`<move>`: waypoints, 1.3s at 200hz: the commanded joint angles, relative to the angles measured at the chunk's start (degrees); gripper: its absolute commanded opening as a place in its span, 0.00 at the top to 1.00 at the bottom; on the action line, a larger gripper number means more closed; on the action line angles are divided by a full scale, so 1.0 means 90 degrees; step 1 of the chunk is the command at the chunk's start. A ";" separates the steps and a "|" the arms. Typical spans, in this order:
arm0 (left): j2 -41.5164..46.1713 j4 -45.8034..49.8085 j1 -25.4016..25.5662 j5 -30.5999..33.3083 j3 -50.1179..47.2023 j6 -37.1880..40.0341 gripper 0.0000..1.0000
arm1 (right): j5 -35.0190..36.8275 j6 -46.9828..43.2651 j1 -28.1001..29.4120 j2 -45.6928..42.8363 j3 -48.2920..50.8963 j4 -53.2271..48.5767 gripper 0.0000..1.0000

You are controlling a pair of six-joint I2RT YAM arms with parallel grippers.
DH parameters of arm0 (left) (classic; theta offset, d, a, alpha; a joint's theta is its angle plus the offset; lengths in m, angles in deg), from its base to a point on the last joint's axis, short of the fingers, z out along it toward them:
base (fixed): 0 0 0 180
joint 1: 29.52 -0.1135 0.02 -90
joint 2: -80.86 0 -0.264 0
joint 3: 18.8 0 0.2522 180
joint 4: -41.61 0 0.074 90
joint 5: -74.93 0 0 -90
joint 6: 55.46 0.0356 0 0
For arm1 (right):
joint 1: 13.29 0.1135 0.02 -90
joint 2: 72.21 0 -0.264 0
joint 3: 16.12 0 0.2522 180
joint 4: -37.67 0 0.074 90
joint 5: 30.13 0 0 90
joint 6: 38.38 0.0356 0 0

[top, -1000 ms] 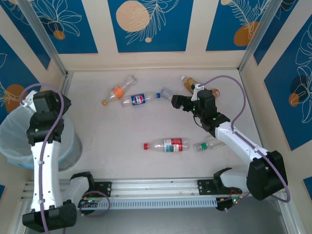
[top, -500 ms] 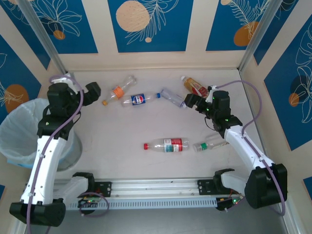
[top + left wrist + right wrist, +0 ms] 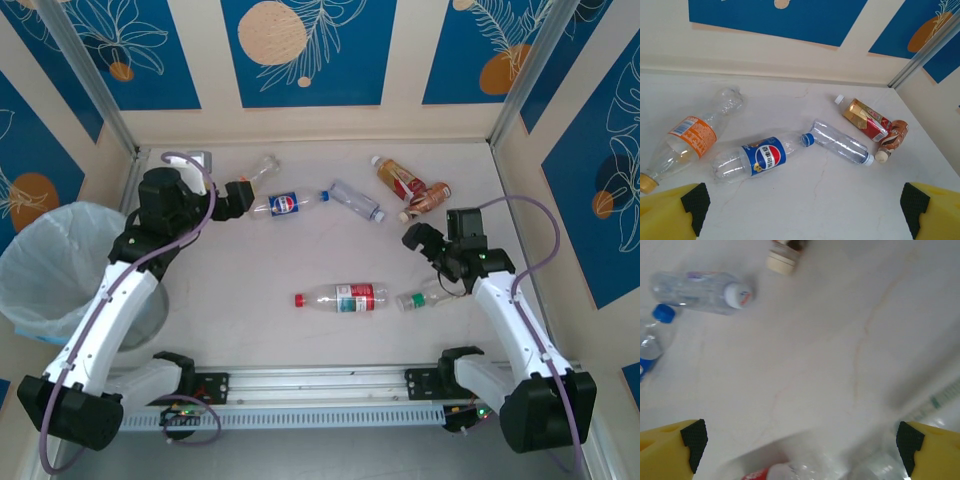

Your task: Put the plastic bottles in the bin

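Right now your left gripper (image 3: 243,193) hangs just beside the blue-labelled bottle (image 3: 287,204), at its base end. Its jaws are spread wide with nothing between them. In the left wrist view the yellow fingers (image 3: 670,210) sit at the bottom corners, and that bottle lies on the table (image 3: 250,260) ahead of them.

Take the blue-labelled bottle as your marker for the rest:
- The orange-labelled bottle (image 3: 690,137) lies just beside it on the far side, angled, with its orange cap toward the gripper.
- A clear bottle with a white cap (image 3: 355,200) lies at its blue cap, base touching or nearly so.
- Past that one, farther out on the cap side, an amber bottle with a red-and-gold label (image 3: 395,178) and a brown bottle (image 3: 430,197) lie close together.
- On the side toward the arm bases, apart from it, a red-capped bottle with a red label (image 3: 345,297) lies on its side.
- A green-capped bottle (image 3: 425,297) lies just past that one.

Your right gripper (image 3: 418,238) hangs well apart from the blue-labelled bottle on the cap side, near the green-capped bottle. Its jaws are wide apart and hold nothing.

The bin (image 3: 30,235) stands well away from the blue-labelled bottle, beyond its base end and beside the left arm, lined with a translucent bag.
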 commanded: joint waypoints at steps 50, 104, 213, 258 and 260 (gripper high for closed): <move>0.0057 -0.1095 0.0070 -0.0221 -0.0734 -0.0341 0.01 | -0.0550 -0.0572 -0.1937 0.0506 -0.0417 -0.1340 0.01; 0.0275 -0.0984 0.0069 0.0164 -0.1049 -0.0153 0.01 | 0.0169 -0.0236 -0.2335 0.1656 -0.0997 -0.1777 0.01; 0.0502 -0.0823 0.0061 0.1815 -0.1370 -0.0006 0.01 | 0.0372 -0.0180 -0.2360 0.3187 -0.0607 -0.0749 0.10; 0.0455 -0.0881 0.0062 0.2060 -0.1433 -0.0105 0.01 | 0.0392 -0.0244 -0.2361 0.3567 -0.0607 -0.0426 0.20; 0.0454 -0.0882 0.0060 0.2049 -0.1429 -0.0092 0.01 | 0.0386 -0.0244 -0.2357 0.3569 -0.0599 -0.0417 0.20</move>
